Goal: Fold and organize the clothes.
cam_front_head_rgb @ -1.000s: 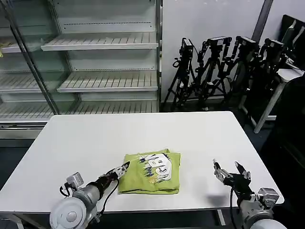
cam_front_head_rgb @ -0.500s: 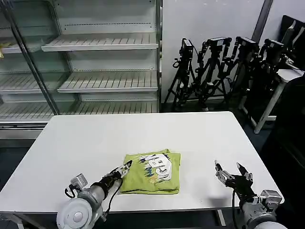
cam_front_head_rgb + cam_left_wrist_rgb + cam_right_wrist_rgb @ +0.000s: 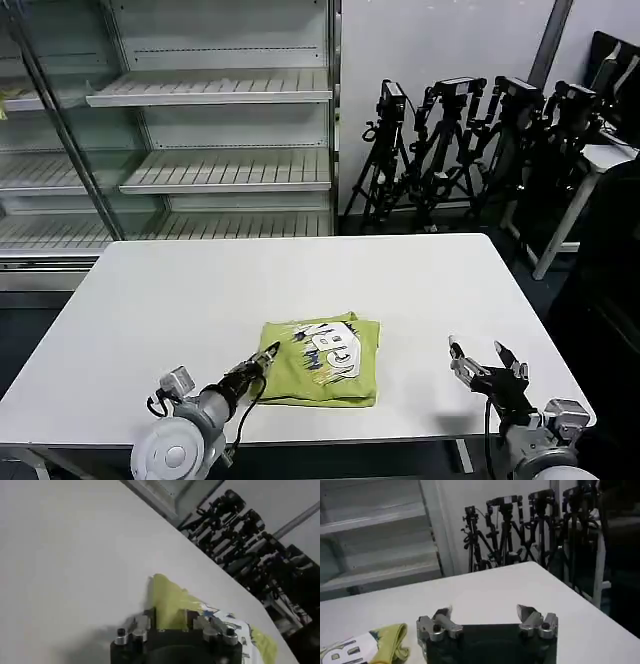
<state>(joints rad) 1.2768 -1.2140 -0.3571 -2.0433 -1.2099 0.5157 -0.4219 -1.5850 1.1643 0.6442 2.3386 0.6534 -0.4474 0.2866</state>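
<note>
Lime T-shirt (image 3: 320,361) folded on white table (image 3: 200,290), print half legible; left gripper (image 3: 266,355) clamped on its near-left edge, fingertips buried in cloth; right gripper (image 3: 477,356) spread wide, well apart to right.

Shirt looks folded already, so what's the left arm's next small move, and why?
Probably pull the T-shirt slightly left with the closed left gripper: it sits at the shirt's left edge, the shirt lies as a compact square on the table, and the right gripper waits open, apart.

T-shirt (image 3: 172,605) — left edge partly hidden behind left gripper (image 3: 172,623).
</note>
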